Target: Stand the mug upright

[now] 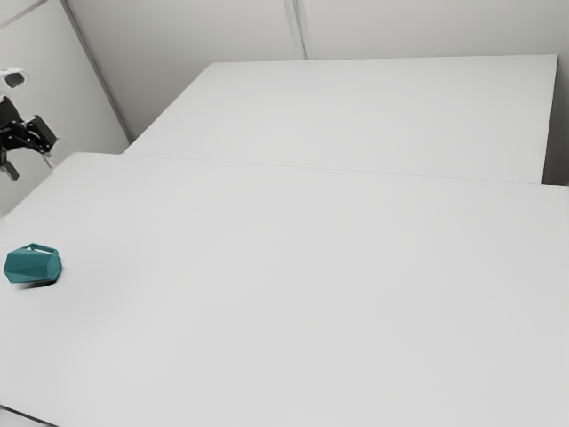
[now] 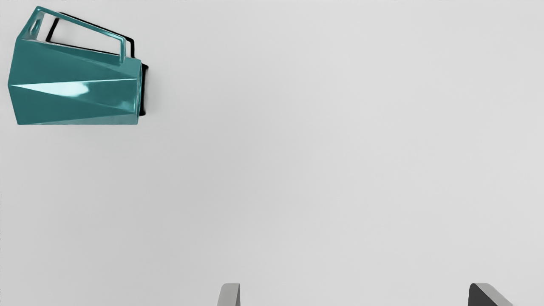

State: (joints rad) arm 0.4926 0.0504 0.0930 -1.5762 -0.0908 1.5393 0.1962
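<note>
plainly, jaws wide and empty, teal mug (image 1: pixel 34 265) lying on its side.
the jaws stand well apart from each other at the exterior view's upper left, with nothing between them and no contact with the mug; below them in that frame, near the left edge, the faceted mug rests on the white desk (image 1: pixel 293 294), its handle (image 1: pixel 34 246) along the body's upper side there. beyond the desk, a white slab (image 1: pixel 356 116) spans the upper middle and right, and pale walls (image 1: pixel 204 27) line the top.
</note>
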